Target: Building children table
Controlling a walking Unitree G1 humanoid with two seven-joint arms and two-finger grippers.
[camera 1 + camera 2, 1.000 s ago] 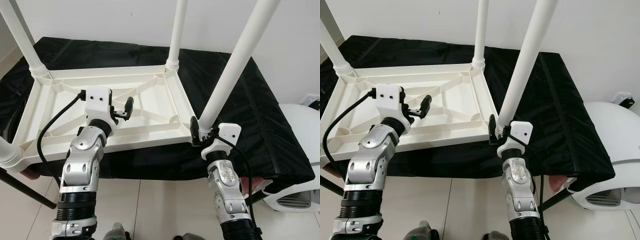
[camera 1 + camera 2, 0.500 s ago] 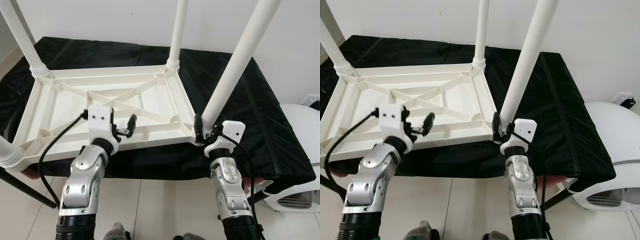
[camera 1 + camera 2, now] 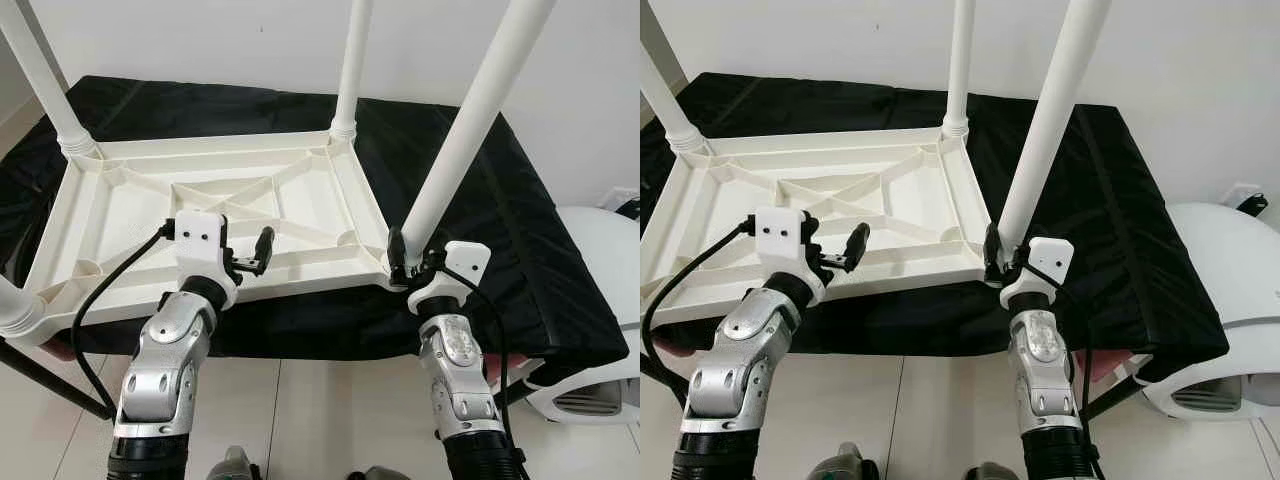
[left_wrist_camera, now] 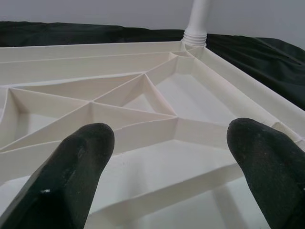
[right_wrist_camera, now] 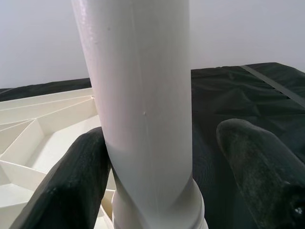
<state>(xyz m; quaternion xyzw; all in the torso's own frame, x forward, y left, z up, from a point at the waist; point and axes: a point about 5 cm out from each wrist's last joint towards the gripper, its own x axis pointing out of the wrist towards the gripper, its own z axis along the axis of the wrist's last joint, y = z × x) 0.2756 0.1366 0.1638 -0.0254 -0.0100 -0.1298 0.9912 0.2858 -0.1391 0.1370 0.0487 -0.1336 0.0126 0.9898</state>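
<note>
A white plastic children's table (image 3: 130, 215) lies upside down on a black-covered surface, its ribbed underside facing up. Its legs stand upright: the near right leg (image 3: 460, 130), the far right leg (image 3: 352, 60), the far left leg (image 3: 45, 85) and the near left leg (image 3: 15, 305). My right gripper (image 3: 408, 262) stands open around the base of the near right leg; in the right wrist view one finger (image 5: 71, 181) touches the leg and the other stays apart. My left gripper (image 3: 255, 255) hovers open over the table's near rim with nothing between its fingers (image 4: 71, 167).
The black cloth (image 3: 520, 220) drapes over the support's right end and front edge. A white rounded appliance (image 3: 600, 300) stands on the floor at the right. A black bar (image 3: 50, 380) slants at the lower left. Pale tiled floor lies below my arms.
My left gripper has drawn back from the middle of the underside to the near rim. My right gripper has shifted slightly at the leg base and held there.
</note>
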